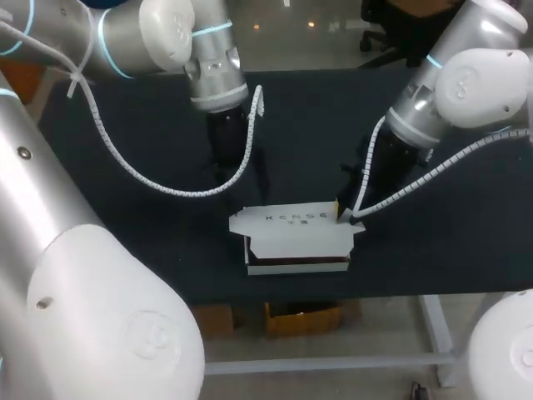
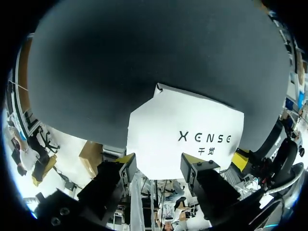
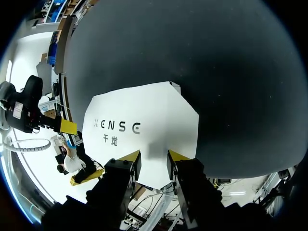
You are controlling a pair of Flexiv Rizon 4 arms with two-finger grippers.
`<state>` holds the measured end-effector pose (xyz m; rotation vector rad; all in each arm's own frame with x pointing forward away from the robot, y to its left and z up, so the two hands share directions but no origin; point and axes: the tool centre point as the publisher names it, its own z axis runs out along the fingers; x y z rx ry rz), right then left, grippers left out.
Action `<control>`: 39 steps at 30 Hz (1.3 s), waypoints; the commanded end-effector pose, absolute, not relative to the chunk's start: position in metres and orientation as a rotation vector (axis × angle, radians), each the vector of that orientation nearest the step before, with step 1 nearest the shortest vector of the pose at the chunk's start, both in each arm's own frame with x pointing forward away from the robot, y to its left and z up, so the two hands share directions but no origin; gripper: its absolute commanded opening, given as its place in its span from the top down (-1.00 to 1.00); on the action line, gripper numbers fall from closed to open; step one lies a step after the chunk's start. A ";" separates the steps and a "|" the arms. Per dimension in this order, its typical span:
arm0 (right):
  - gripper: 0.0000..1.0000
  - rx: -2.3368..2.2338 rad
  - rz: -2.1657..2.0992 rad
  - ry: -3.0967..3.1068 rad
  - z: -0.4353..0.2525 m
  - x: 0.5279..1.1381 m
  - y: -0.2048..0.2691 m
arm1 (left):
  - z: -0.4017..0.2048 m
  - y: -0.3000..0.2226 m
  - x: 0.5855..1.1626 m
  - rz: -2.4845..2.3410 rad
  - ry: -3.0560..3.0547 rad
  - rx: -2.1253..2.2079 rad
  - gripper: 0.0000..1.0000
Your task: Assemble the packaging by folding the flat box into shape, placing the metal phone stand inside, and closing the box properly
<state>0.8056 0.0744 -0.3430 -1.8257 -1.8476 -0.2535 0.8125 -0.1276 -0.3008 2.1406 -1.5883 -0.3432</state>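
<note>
Inspection finds the white box (image 1: pixel 296 229) lying on the black table (image 1: pixel 441 258), near its near edge and about midway across, printed panel facing up, with a dark slot showing along its near side. The left end effector (image 1: pixel 223 167) hangs above the table just beyond the box's far left corner; its fingers stand well apart and hold nothing. The right end effector (image 1: pixel 343 212) sits at the box's right end, fingers narrowly parted, the panel's edge lying ahead of the gap and not clamped.
</note>
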 end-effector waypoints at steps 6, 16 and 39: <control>0.35 -1.828 -0.269 -1.849 -0.343 0.802 0.074 | -0.315 -0.134 0.794 -0.571 -1.773 2.167 0.04; 0.35 -1.831 -0.273 -1.843 -0.344 0.801 0.073 | -0.317 -0.123 0.786 -0.429 -1.771 2.127 -0.20; 0.36 -1.829 -0.281 -1.834 -0.346 0.799 0.074 | -0.328 -0.124 0.787 -0.239 -1.833 2.081 0.06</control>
